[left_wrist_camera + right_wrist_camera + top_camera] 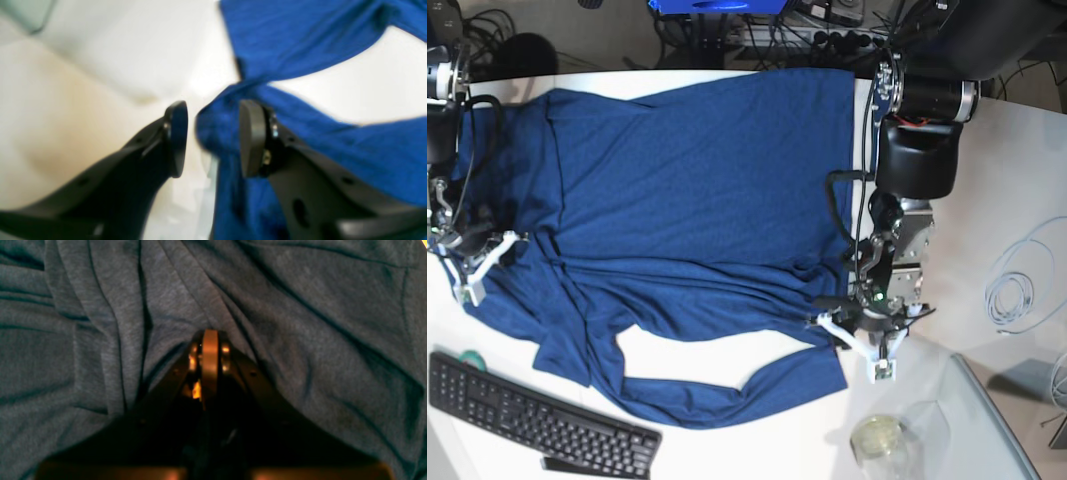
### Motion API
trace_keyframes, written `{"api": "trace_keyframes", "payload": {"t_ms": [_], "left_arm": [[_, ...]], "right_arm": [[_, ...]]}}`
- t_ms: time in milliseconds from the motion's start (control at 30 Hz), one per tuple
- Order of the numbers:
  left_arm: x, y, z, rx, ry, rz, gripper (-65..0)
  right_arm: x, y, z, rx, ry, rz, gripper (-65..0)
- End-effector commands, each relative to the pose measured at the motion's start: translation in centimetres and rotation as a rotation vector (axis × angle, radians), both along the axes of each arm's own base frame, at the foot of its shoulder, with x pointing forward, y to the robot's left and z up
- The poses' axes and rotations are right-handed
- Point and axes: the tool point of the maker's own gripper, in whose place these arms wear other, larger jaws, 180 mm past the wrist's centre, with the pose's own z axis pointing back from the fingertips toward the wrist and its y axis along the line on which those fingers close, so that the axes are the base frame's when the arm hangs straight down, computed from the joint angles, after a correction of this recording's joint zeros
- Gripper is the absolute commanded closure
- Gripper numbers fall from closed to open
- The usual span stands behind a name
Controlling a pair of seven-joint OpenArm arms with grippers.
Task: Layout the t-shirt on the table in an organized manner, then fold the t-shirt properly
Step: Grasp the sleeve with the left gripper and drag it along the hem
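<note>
I see the shirt (pixel 687 200) spread over most of the table (pixel 1017 170), body broad and fairly flat toward the far side, lower part bunched in ridges toward the near side; one sleeve loops along the near edge of the cloth, leaving a bare white gap of tabletop inside the loop; wrinkles run across the middle.

Left gripper (pixel 213 138): on the base view's right, low over the cloth's edge; from the left wrist I see its jaws parted, a fold of blue cloth standing in the gap between the two pads; the cloth lies close against the right-hand pad and I see white between it and the other pad; picture is blurred, so I cannot tell whether any pad presses the cloth; I log it as released, nothing grasped.

Right gripper (pixel 210 350): on the base view's left, at the shirt's side edge; from the right wrist its pads sit pressed together edge to edge, with no gap; folds of cloth radiate from the tip and fill the whole view; I cannot tell whether fabric is pinched between the pads; clenched.

Also on the table: a black keyboard (pixel 537 415) at the near left corner, a clear jar (pixel 879 440) near right, and a coiled white cable (pixel 1017 290) at far right, all apart from the shirt.
</note>
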Motion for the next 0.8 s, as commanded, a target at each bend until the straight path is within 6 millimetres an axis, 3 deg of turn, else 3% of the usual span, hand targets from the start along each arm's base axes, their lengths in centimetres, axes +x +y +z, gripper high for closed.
{"api": "trace_keyframes", "payload": {"t_ms": [0,100,167,267,433,500,567,700,767], "left_arm": [[2.4,1.2,2.7,0.019,-0.07,0.025,-31.6],[3.2,0.9,1.9,0.002,-0.02,0.035,-43.3],[3.5,1.1,1.2,0.001,0.017,0.042,-47.4],[3.7,1.1,0.7,0.009,0.016,0.039,-47.9],[2.0,0.4,-2.4,-0.015,0.082,-0.007,-47.4],[1.3,0.4,-3.2,-0.018,0.097,-0.005,-42.3],[0.6,0.5,-4.0,-0.018,0.106,-0.001,-32.4],[-0.7,0.6,-5.2,-0.02,0.13,-0.003,-3.1],[-0.9,0.4,-5.4,-0.023,0.136,-0.005,0.0]], "right_arm": [[0.2,-1.2,0.4,-0.04,0.013,-0.008,-0.2],[0.2,-1.1,0.4,-0.038,0.013,-0.007,-0.2],[0.3,-1.0,0.4,-0.037,0.012,-0.007,-0.2],[0.3,-1.0,0.4,-0.037,0.012,-0.007,-0.2],[0.4,-0.9,0.4,-0.035,0.01,-0.006,-0.2],[0.4,-0.9,0.4,-0.035,0.01,-0.006,-0.2],[0.4,-0.9,0.4,-0.035,0.01,-0.006,-0.2],[0.4,-0.9,0.4,-0.035,0.01,-0.006,-0.2],[0.4,-0.9,0.4,-0.035,0.01,-0.006,-0.2]]}}
